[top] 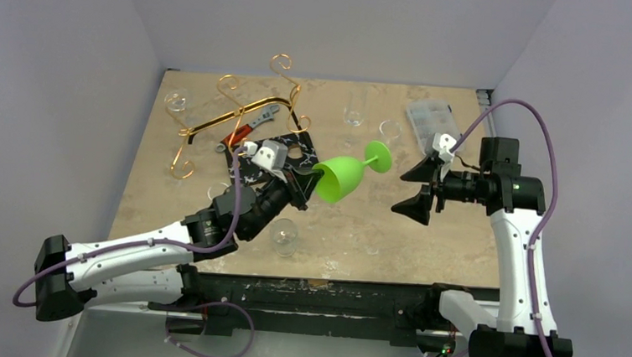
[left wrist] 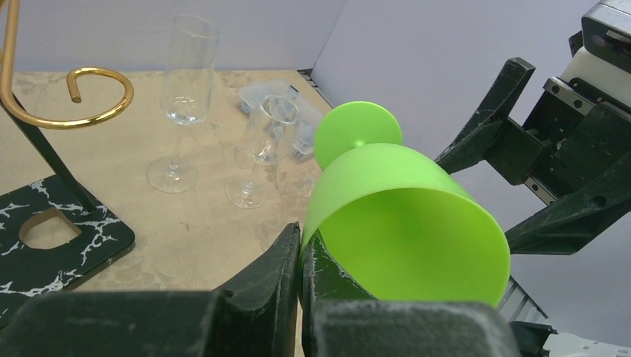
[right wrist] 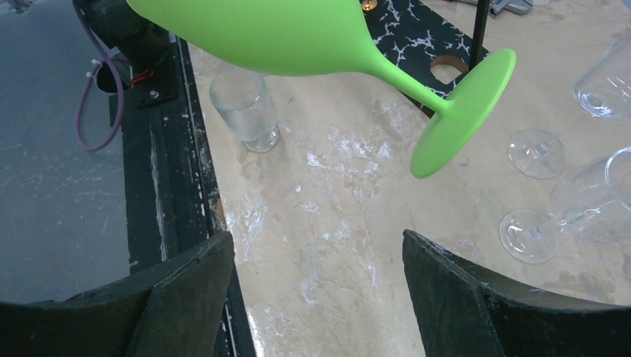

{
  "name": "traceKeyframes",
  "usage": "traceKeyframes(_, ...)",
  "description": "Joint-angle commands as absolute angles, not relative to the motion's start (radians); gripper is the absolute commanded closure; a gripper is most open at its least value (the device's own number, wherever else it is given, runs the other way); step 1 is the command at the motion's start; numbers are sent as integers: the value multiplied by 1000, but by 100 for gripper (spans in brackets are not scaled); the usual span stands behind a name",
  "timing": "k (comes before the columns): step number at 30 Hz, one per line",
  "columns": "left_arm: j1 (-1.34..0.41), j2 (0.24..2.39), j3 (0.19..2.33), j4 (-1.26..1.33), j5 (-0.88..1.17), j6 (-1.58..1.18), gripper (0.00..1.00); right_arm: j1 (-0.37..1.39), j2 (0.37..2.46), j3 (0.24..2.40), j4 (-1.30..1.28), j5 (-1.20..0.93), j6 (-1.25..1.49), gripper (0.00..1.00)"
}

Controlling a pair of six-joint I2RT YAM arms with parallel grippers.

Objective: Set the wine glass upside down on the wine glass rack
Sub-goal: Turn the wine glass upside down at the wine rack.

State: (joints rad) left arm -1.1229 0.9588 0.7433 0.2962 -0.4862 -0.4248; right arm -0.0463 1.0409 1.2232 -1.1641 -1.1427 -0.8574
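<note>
On the left half of the table, toward the back, I see the wine glass rack [top: 237, 110], a thin gold wire stand with curled scroll loops, standing upright. Its base is a black board [top: 291, 150] veined in white. My left arm reaches over that board, and the left pincer [top: 306, 182] is clamped narrowly on the rim of the wine glass [top: 342, 176], a bright green one. The glass hangs in the air on its side, above the middle of the table. Its open bowl faces the left pincer and its round foot points right, well apart from the rack. A short clear tumbler [top: 283, 237] stands on the table below it, near the front edge. Farther back, tall clear glasses [top: 354, 105] stand upright. To the right, my right pincer [top: 404, 191] is spread wide and holds nothing. It faces the green foot without touching it.
</note>
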Motion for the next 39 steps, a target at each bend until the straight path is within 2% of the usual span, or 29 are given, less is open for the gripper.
traceKeyframes(1,-1134,963,746,377,-500,-411,100,-49,1042,1219,-1128,-1148,-825,19)
traceKeyframes(21,-1157,1031,776,410,-525,-417,100,-34,1069,1204,-945,-1113,-595,22)
traceKeyframes(29,-1193,1081,824,418,-616,-403,100,35,1090,1254,-826,-1007,-437,22)
traceKeyframes(35,-1193,1072,804,452,-622,-410,100,34,1057,1201,-662,-784,-218,22)
traceKeyframes(37,-1193,1068,796,460,-616,-415,100,33,1059,1188,-639,-734,-176,25)
traceKeyframes(39,-1193,1066,793,467,-606,-419,100,34,1069,1180,-621,-747,-151,33)
